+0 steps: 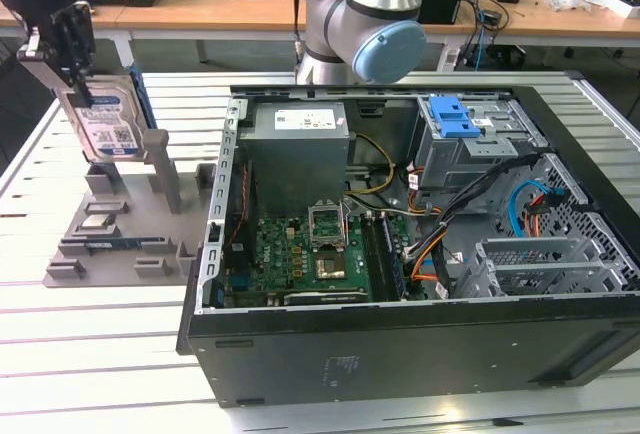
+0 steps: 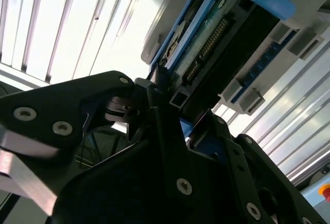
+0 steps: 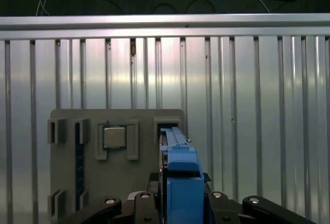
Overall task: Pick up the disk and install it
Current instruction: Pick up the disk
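The slatted bench (image 1: 100, 334) carries everything. On it, well off to the exterior view's right of the tool, lies an open case (image 1: 400, 344), its board and cables showing. A cage (image 1: 470, 144) with a blue latch sits at the case's far side. The arm (image 1: 365, 14) rises behind the case.

Below the tool lies a grey holder (image 1: 120, 239) with slots and posts. The disk (image 1: 105, 124) stands upright on edge over this holder, label facing the exterior view. The tool (image 1: 78, 89) is closed on it from above, black fingers (image 1: 80, 54) pressed on its two flat faces. In the first wrist view the disk's blue rail (image 3: 180, 177) runs between the fingers. I cannot tell whether its lower edge touches the holder.

A square chip (image 3: 114, 137) sits in a holder pocket beside the disk's slot.
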Controlling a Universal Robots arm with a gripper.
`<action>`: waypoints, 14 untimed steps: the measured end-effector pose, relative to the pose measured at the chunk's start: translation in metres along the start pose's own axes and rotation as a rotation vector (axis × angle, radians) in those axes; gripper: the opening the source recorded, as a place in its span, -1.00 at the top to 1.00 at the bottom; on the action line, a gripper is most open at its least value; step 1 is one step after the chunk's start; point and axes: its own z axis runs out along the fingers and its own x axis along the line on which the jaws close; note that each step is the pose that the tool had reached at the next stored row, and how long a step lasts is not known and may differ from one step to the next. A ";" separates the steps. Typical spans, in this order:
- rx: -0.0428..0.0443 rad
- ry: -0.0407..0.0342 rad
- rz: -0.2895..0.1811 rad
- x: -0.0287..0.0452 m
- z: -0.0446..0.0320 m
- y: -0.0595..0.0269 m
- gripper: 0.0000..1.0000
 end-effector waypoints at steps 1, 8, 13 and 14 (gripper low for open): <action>-0.0001 0.0000 0.000 -0.0002 -0.0022 0.0001 0.26; 0.0000 0.0000 0.000 -0.0017 -0.0234 0.0006 0.26; 0.0000 0.0000 0.000 -0.0023 -0.0391 0.0010 0.26; -0.0001 0.0000 0.000 -0.0024 -0.0404 0.0011 0.26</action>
